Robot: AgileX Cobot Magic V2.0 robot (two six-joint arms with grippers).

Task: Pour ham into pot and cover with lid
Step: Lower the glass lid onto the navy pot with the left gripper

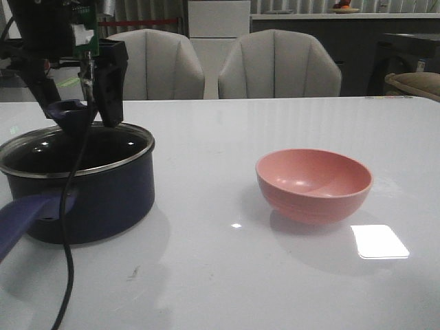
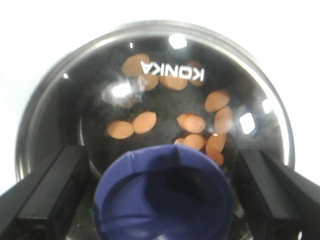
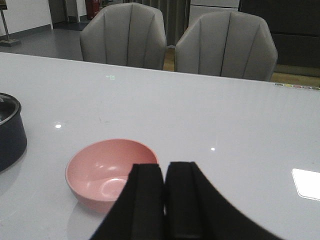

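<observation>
The dark navy pot stands at the table's left, its purple-blue handle pointing toward the front. The glass lid lies on it, metal rim on the pot's rim. Several orange-pink ham slices lie inside, seen through the glass. My left gripper is open right above the lid. Its fingers stand on both sides of the dark blue knob with gaps. My right gripper is shut and empty, near the pink bowl. It is out of the front view.
The pink bowl sits empty at the table's middle right. A black cable hangs from the left arm in front of the pot. Two grey chairs stand behind the table's far edge. The pot's edge shows in the right wrist view.
</observation>
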